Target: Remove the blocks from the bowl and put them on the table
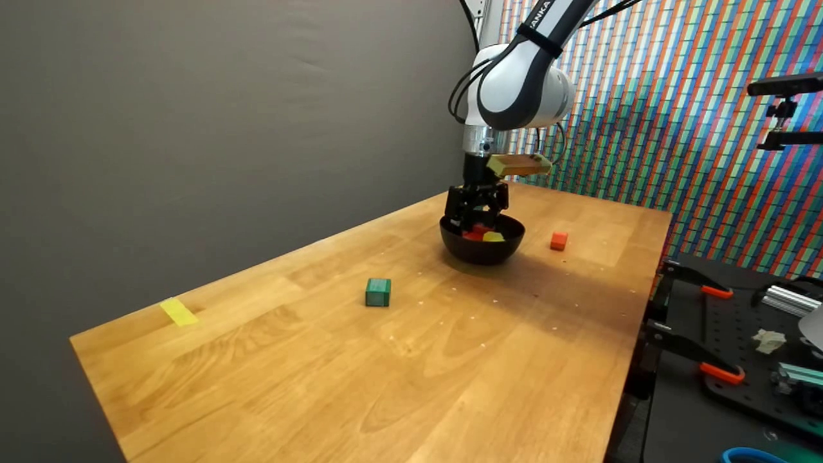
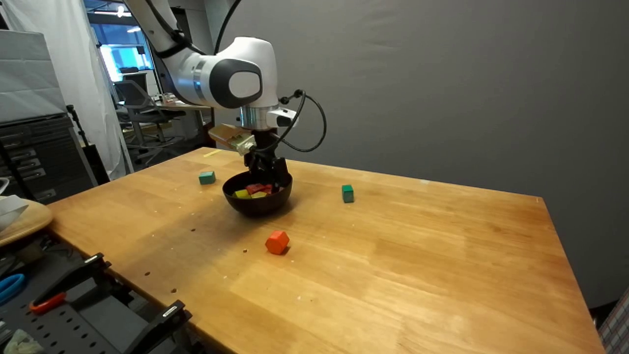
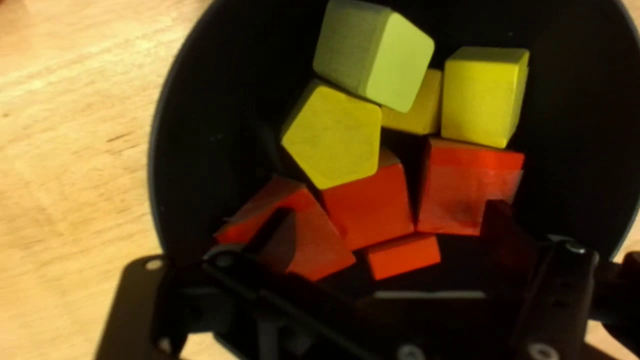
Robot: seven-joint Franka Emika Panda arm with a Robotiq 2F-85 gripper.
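Low with the gripper, spread wide, dipped into the black bowl over red blocks and yellow blocks! Out across the wood-grain desk, to an orange block near the bowl, to green blocks well apart, to a yellow tape strip by the edge. Beyond, on to a grey backdrop, a multicoloured backdrop, and past a white curtain to an office chair.

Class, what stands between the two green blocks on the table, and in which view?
The bowl, with red blocks and yellow blocks in it. An exterior view shows it between the two green blocks.
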